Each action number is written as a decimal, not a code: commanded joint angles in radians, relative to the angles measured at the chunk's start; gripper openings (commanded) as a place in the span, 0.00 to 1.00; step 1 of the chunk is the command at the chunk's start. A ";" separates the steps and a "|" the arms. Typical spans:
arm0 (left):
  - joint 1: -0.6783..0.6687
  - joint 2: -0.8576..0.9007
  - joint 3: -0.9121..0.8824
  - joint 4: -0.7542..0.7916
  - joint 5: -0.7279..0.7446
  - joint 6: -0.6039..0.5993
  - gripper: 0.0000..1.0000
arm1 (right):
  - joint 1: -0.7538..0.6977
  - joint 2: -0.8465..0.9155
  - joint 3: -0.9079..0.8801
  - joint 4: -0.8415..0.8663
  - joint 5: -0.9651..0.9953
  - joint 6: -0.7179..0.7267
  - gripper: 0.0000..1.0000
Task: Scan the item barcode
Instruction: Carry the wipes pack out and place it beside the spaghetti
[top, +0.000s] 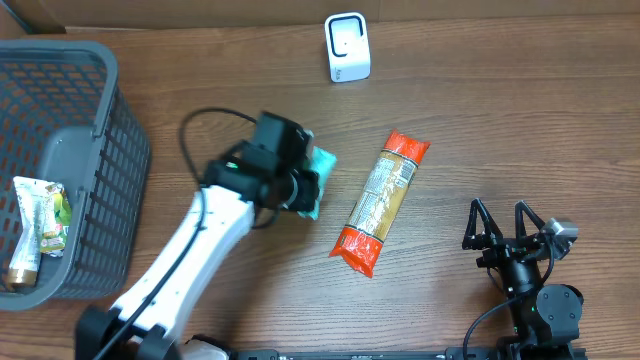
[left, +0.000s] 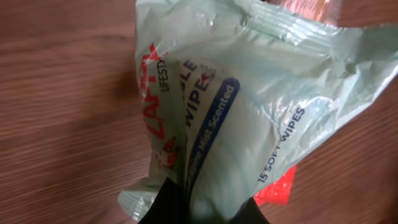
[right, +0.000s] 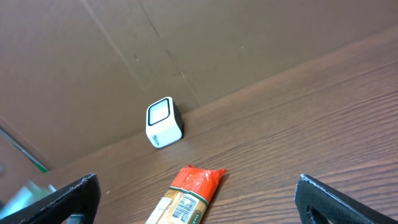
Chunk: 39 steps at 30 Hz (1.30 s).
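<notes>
Left gripper is clamped on the pale-green soft plastic wipes packet — well apart from the small white box-shaped scanner, toward its left. Scan not yet done. Right gripper — fingers wide, empty.

Crumpled pale-green wipes pack, apparently lifted

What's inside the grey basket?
A pale packet with green print lies in the basket; anything beneath it is covered, and the basket's left side is out of frame.
</notes>
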 joint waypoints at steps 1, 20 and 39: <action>-0.066 0.058 -0.052 0.074 -0.006 -0.064 0.04 | 0.005 -0.011 -0.011 0.008 -0.001 -0.001 1.00; -0.160 0.266 -0.052 0.142 -0.006 -0.083 0.04 | 0.005 -0.011 -0.011 0.008 -0.001 -0.001 1.00; -0.206 0.267 -0.053 0.146 -0.072 -0.117 0.04 | 0.005 -0.011 -0.011 0.008 -0.001 -0.001 1.00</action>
